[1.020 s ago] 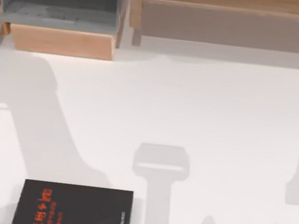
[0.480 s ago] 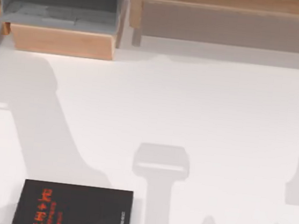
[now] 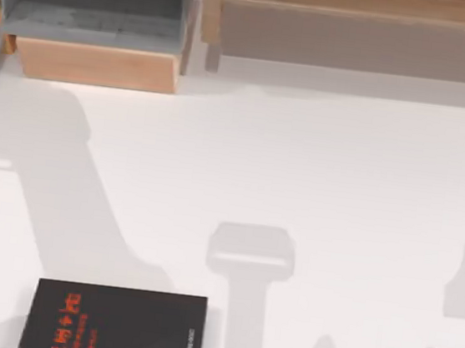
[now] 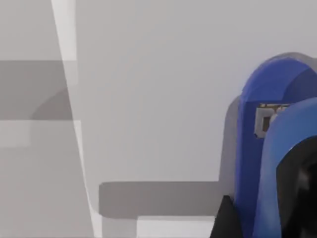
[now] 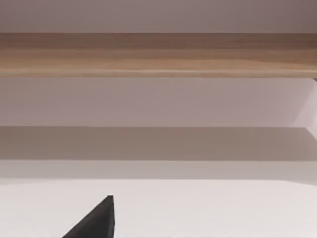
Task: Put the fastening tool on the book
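1. Top view: the book (image 3: 114,324), black-covered with red-orange lettering, lies flat at the near edge of the white table (image 3: 316,175), toward the table's left side, its lower part cut off by the frame.
2. At the far left of the table stands an open wooden box (image 3: 98,65) with a grey inside; a long wooden shelf (image 3: 360,12) runs along the far edge to the right.
3. Grey shadows of the arms fall across the table, one slanting toward the book, another standing just right of it.
4. Left wrist view: the fastening tool (image 4: 257,148), blue with a rounded top and a small pale metal part set into it, sits close against the camera beside a black piece of the left gripper (image 4: 297,198). It is held off the book, over pale surfaces; whether the gripper's fingers are clamped on it, apart or together cannot be told.
5. Right wrist view: a black fingertip of the right gripper (image 5: 96,220) pokes up over the white table, facing the wooden shelf (image 5: 158,54); whether its fingers are apart or together cannot be told.
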`<action>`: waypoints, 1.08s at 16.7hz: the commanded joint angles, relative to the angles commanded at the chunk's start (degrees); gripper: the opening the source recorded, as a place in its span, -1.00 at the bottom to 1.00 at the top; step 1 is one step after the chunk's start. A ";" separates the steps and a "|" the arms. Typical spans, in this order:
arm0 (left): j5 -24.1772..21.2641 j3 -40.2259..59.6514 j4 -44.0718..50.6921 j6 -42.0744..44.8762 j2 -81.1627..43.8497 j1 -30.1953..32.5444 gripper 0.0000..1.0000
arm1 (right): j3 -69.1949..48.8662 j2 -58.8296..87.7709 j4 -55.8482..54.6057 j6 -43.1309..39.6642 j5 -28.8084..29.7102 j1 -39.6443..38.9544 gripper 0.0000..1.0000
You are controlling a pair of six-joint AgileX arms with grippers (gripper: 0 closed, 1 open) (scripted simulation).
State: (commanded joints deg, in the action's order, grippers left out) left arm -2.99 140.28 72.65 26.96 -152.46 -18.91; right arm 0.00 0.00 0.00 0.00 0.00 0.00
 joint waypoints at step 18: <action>0.28 -20.64 -3.27 -15.20 34.62 5.46 -1.00 | 0.00 0.00 0.00 0.00 0.00 0.00 1.00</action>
State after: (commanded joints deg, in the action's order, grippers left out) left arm -2.71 119.64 69.38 11.76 -117.84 -13.44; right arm 0.00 0.00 0.00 0.00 0.00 0.00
